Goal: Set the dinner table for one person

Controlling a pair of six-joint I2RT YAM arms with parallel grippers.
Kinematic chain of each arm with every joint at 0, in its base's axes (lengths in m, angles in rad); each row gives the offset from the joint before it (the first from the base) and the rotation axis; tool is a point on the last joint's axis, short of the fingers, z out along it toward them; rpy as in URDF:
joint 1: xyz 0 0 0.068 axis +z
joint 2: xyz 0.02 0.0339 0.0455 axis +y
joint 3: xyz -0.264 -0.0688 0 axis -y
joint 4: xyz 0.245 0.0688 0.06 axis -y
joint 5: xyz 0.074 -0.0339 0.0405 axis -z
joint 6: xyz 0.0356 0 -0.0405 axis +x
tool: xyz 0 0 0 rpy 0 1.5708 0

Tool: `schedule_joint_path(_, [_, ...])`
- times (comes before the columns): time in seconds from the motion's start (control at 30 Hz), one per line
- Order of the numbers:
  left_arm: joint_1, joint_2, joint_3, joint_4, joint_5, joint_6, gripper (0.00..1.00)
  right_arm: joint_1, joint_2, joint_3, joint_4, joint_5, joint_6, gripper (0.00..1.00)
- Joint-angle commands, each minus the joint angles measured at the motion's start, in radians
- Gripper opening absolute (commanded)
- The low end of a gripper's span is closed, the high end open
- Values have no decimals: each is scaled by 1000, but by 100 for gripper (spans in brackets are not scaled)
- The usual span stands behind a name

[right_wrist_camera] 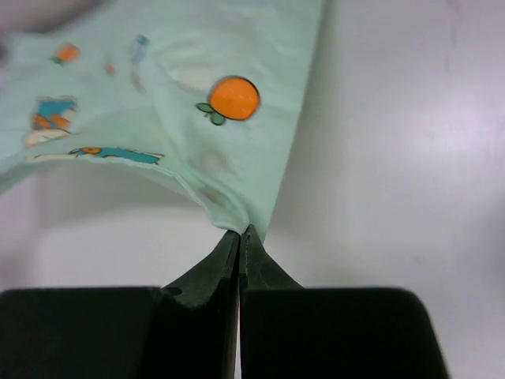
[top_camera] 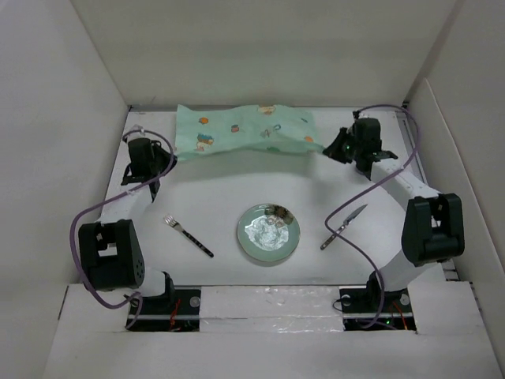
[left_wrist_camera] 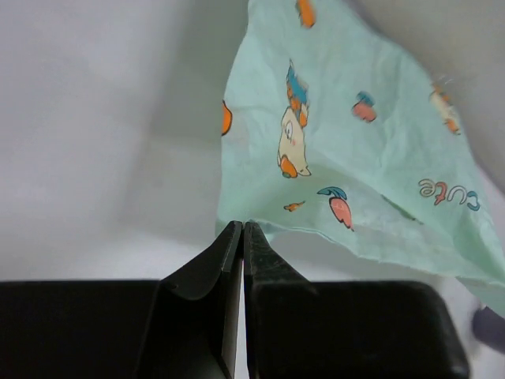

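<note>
A mint-green placemat [top_camera: 245, 130] with cartoon prints is stretched across the back of the white dinner table [top_camera: 221, 189]. My left gripper [top_camera: 172, 155] is shut on its near left corner; in the left wrist view the cloth [left_wrist_camera: 355, 142] meets the closed tips [left_wrist_camera: 242, 225]. My right gripper [top_camera: 330, 147] is shut on the near right corner, and the right wrist view shows the cloth [right_wrist_camera: 197, 118] bunched into its tips [right_wrist_camera: 241, 230]. The mat sags a little between the two grips.
A round pale-green plate [top_camera: 268, 231] with a shiny centre sits mid-table. A fork [top_camera: 188, 235] lies to its left and a knife [top_camera: 343, 227] to its right, both slanted. White walls [top_camera: 55, 158] enclose the table on three sides.
</note>
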Motion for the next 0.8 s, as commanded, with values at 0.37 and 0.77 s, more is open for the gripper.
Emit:
schedule_joint_path(0.37, [3, -203, -180, -204, -157, 27, 42, 50, -23, -117, -197, 283, 68, 45])
schedule_joint_path(0.77, [-109, -61, -54, -351, -165, 125, 47, 50, -42, -180, -296, 291, 110, 59])
